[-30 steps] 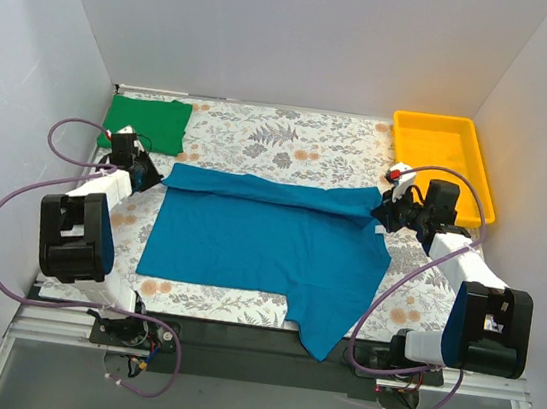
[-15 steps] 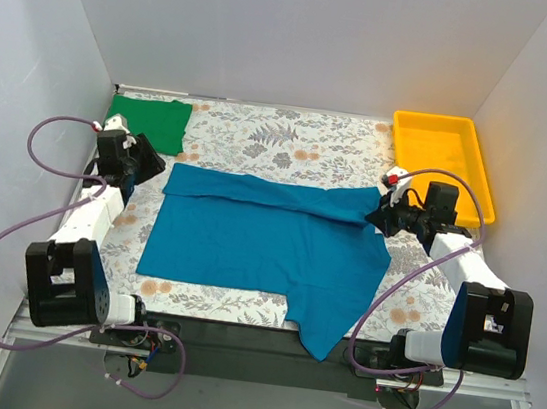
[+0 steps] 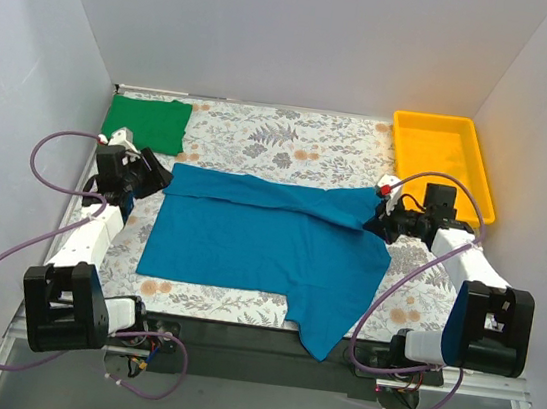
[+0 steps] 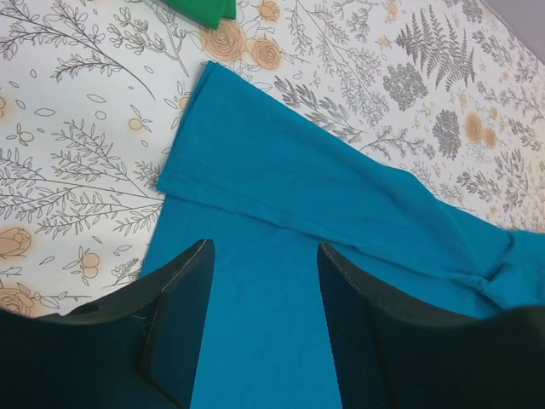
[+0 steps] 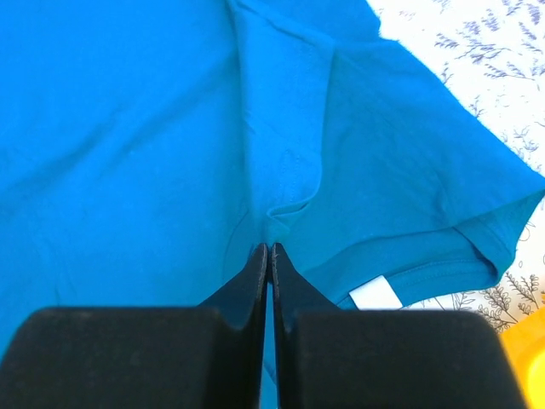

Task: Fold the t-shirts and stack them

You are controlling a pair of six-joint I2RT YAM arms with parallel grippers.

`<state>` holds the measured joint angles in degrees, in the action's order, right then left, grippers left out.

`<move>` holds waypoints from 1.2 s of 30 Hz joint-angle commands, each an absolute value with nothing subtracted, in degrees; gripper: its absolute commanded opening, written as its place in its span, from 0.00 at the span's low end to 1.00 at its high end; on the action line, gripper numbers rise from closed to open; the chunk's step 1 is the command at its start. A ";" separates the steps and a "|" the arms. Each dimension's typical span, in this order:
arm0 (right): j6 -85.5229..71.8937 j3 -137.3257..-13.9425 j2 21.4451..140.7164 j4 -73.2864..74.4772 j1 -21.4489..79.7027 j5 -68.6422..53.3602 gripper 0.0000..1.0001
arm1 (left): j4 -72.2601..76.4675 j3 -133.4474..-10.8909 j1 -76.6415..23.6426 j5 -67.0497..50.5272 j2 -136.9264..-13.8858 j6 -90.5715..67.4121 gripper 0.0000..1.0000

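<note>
The teal-blue t-shirt [image 3: 269, 239] lies spread on the flowered table, its far edge folded over toward me in a long strip [image 4: 341, 196]. One part hangs over the near edge. My left gripper [image 3: 152, 180] hovers at the shirt's left edge, open [image 4: 263, 249], with only flat cloth below the fingers. My right gripper [image 3: 383, 219] is at the shirt's right far corner, shut [image 5: 269, 248], with a small pucker of teal cloth [image 5: 289, 209] pinched at its tips. The green t-shirt [image 3: 146, 122] lies folded at the far left corner; a bit of it [image 4: 204, 8] shows in the left wrist view.
A yellow tray [image 3: 442, 151] stands at the far right corner, close behind the right gripper; its corner [image 5: 528, 366] shows in the right wrist view. A white label [image 5: 375, 294] sits at the shirt's collar. White walls enclose the table on three sides.
My left gripper has opened and let go of the shirt's left far corner, and the left arm has drawn back. The right gripper has shifted a little toward me, still shut.
</note>
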<state>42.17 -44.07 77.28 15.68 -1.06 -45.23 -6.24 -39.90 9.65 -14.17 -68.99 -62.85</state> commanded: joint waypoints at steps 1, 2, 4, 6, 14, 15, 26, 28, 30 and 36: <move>53.41 -46.58 77.96 24.16 -1.32 -46.32 0.06 | -5.71 -39.55 9.84 -16.43 -66.71 -62.05 0.51; 54.66 -46.50 77.96 26.08 -1.32 -45.27 0.09 | -5.63 -39.55 9.76 -16.61 -66.53 -62.14 0.51; 56.94 -45.97 77.35 27.50 -1.32 -43.86 0.15 | -5.36 -39.11 9.58 -17.05 -66.27 -62.31 0.51; 59.14 -45.53 76.38 28.82 -1.32 -42.46 0.22 | -5.45 -39.20 9.49 -17.23 -66.27 -62.31 0.51; 47.48 -56.06 78.29 27.07 -1.32 -36.83 0.59 | -5.10 -39.11 9.23 -18.02 -66.18 -62.58 0.51; 45.37 -59.73 79.79 26.90 -1.32 -36.65 0.59 | -4.92 -39.11 9.23 -18.45 -66.09 -62.67 0.51; 35.16 -66.71 94.64 27.60 4.92 -37.89 0.62 | -4.66 -38.85 8.88 -19.43 -65.57 -62.75 0.52; 33.85 -67.85 96.58 27.77 6.41 -37.62 0.62 | -4.66 -38.85 8.79 -19.69 -65.92 -62.75 0.52; 33.23 -69.69 99.40 28.30 7.46 -36.74 0.61 | -4.66 -38.93 8.79 -20.21 -66.18 -62.84 0.52; 31.03 -74.96 106.43 29.88 10.19 -33.84 0.60 | -4.83 -38.58 8.26 -19.51 -65.39 -62.67 0.52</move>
